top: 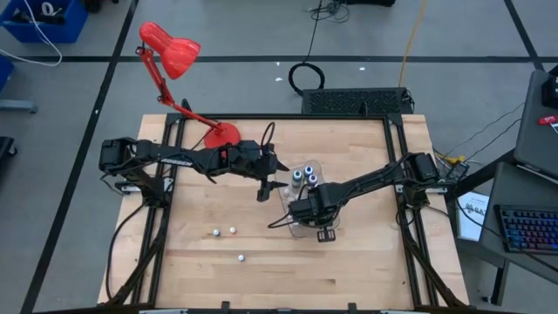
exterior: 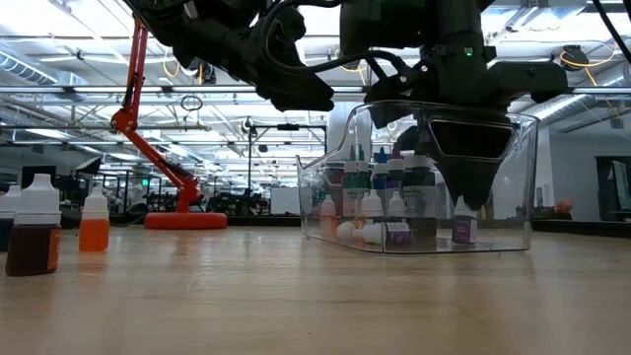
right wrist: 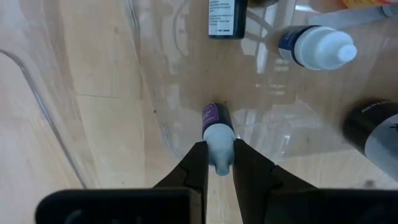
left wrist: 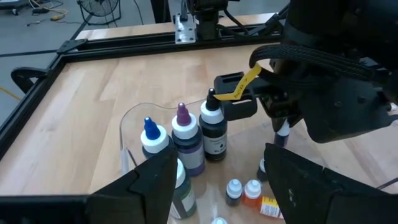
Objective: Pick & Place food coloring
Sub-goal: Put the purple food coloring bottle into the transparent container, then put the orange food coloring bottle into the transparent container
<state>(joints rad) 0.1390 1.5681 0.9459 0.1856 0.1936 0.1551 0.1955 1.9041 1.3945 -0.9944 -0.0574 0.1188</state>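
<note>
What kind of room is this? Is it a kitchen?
No, probably a robot lab or workshop. Two dark robot arms work over a wooden table bolted in a metal frame, a keyboard sits nearby, and the low view shows a big hall with bare ceiling beams.

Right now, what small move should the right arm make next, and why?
Probably open the right gripper: its fingers are shut on a small purple-labelled bottle that stands inside the clear tray, seemingly on its floor. The left gripper hovers open beside the tray.
</note>
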